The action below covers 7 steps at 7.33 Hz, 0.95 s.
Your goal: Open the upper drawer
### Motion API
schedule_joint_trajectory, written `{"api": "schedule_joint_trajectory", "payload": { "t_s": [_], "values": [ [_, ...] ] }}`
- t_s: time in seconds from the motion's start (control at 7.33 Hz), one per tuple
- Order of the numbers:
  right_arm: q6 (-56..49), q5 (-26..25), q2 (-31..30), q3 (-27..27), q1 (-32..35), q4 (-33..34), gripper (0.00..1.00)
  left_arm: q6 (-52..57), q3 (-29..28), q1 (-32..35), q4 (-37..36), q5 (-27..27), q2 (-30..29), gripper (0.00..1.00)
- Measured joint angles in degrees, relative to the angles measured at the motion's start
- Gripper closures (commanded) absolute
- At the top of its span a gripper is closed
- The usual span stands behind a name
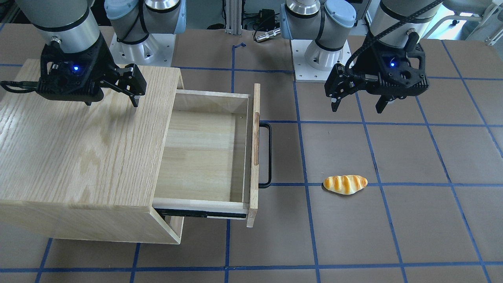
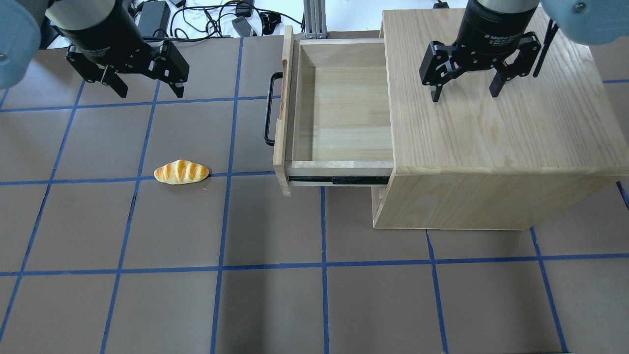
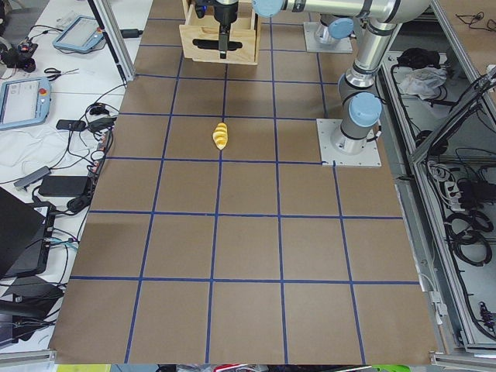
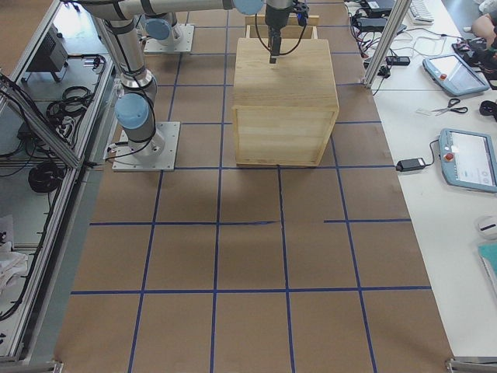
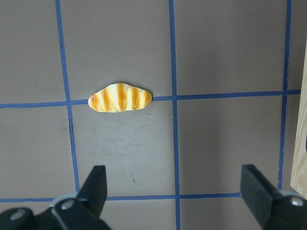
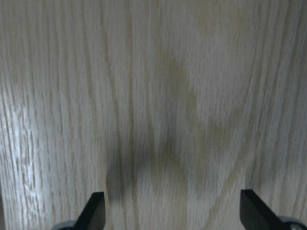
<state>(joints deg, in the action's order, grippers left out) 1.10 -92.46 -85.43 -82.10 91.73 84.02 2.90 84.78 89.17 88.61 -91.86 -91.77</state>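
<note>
- Upper drawer (image 2: 339, 113): light wood, pale plank bottom, black bar handle (image 2: 267, 109); pulled out of its cabinet (image 2: 491, 132) nearer the operator-side edge of the table (image 2: 162, 305).
- Its front faces the table's left end, the handle running crosswise.
- Left hand (image 2: 151, 93) and right hand (image 2: 465, 96): fingers spread, empty.

The desk (image 3: 248, 248) is covered in brown sheets crossed by a grid of blue tape lines (image 3: 232, 214). Along the desk's operator-side edge runs a white bench (image 4: 466, 202) carrying a grey teach pendant (image 4: 468, 159), scissors (image 4: 444, 111) and a black power brick (image 4: 410, 164). On the desk's opposite side, aluminium frame rails (image 4: 46, 129) fence coiled black cables (image 4: 40, 176). Lighting is bright and even.
</note>
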Motion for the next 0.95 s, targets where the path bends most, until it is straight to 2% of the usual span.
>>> {"api": "schedule_joint_trajectory", "payload": {
  "t_s": [0.95],
  "values": [
    [-0.01,0.00,0.00,0.00,-0.01,0.00,0.00,-0.54,0.13,0.10,1.47,0.01,0.67,0.00]
  ]
}}
